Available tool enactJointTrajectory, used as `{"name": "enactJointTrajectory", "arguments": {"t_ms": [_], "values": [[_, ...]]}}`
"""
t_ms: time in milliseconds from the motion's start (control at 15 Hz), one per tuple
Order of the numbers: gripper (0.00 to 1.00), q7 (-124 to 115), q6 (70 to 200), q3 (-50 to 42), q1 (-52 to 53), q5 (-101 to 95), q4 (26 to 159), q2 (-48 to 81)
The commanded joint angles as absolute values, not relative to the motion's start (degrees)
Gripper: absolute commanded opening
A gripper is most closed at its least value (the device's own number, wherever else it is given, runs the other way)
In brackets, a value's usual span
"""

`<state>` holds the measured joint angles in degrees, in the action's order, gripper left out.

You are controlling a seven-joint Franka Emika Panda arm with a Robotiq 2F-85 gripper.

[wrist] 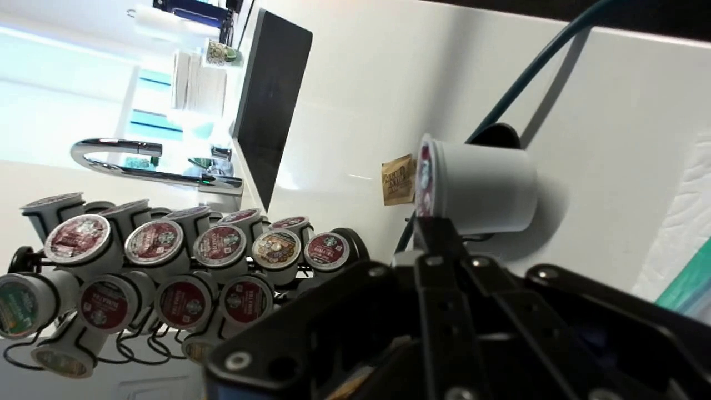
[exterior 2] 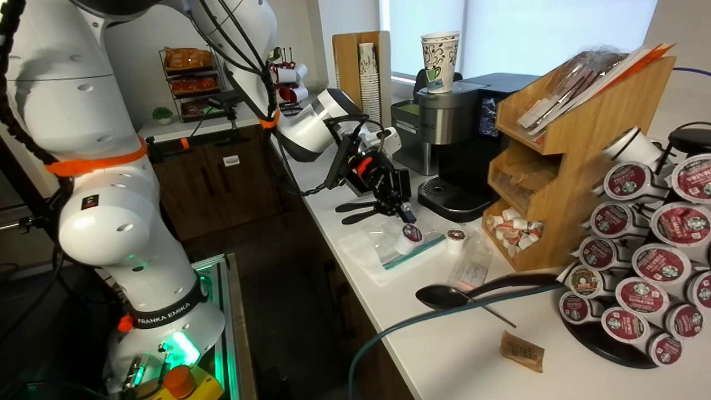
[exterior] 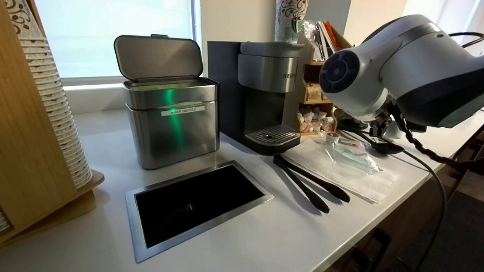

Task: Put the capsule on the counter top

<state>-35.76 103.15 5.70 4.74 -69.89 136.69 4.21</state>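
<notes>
Black fingers [wrist: 445,316] of my hand [exterior 2: 408,215] pinch the capsule [wrist: 483,186] near its rim over the white surface [wrist: 350,111], and I judge it light, stiff-walled, slippery, its lid [wrist: 425,175] easily dented, so the rim suits.

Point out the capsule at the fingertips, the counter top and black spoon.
Capsule [wrist: 484,188], wrist view: white side wall.
Counter top [exterior: 245,241], in an exterior view: bare white surface.
Black spoon [exterior 2: 440,298], in an exterior view: bowl.
</notes>
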Motion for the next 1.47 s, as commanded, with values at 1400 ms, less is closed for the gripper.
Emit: {"name": "enactJointTrajectory", "arguments": {"t_ms": [1400], "values": [[0.38,-64.8,120.1,3.9,2.1,-108.6,145.3,8.8]]}}
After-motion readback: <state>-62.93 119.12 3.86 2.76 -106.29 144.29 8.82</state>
